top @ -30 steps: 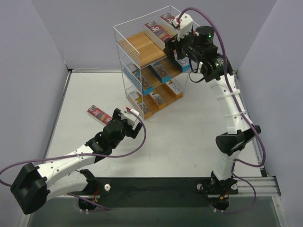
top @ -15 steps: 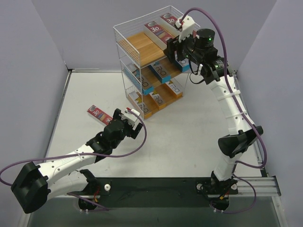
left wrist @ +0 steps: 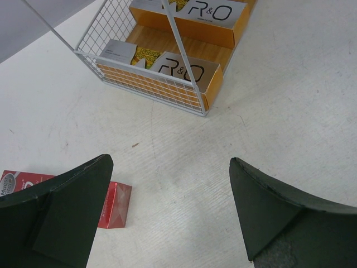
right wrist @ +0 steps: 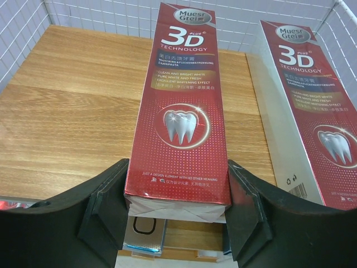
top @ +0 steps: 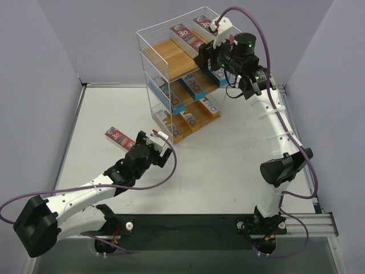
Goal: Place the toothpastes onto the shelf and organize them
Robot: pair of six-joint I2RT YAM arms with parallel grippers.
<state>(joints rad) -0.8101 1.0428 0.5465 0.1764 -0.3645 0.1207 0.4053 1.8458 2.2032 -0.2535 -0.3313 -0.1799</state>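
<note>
The shelf [top: 149, 57] is a white wire rack with wooden boards at the back of the table. My right gripper [right wrist: 175, 206] is shut on the near end of a red "3D" toothpaste [right wrist: 181, 111] lying flat on the top board [right wrist: 72, 123]. A second red toothpaste [right wrist: 312, 111] lies to its right. Teal toothpastes [top: 194, 88] fill the middle tier and orange ones [left wrist: 178, 70] the bottom tier. My left gripper [left wrist: 170, 212] hangs open over the table, with one more red toothpaste [left wrist: 114, 204] lying on the table by its left finger.
White wire walls [right wrist: 139, 14] close the back and sides of the top tier. The left half of the top board shows bare wood. Grey walls [top: 34, 85] border the white table [top: 228, 160] on the left, back and right.
My right gripper has narrowed on the red toothpaste and slid it a little further back along the top board. The left arm has not moved.
</note>
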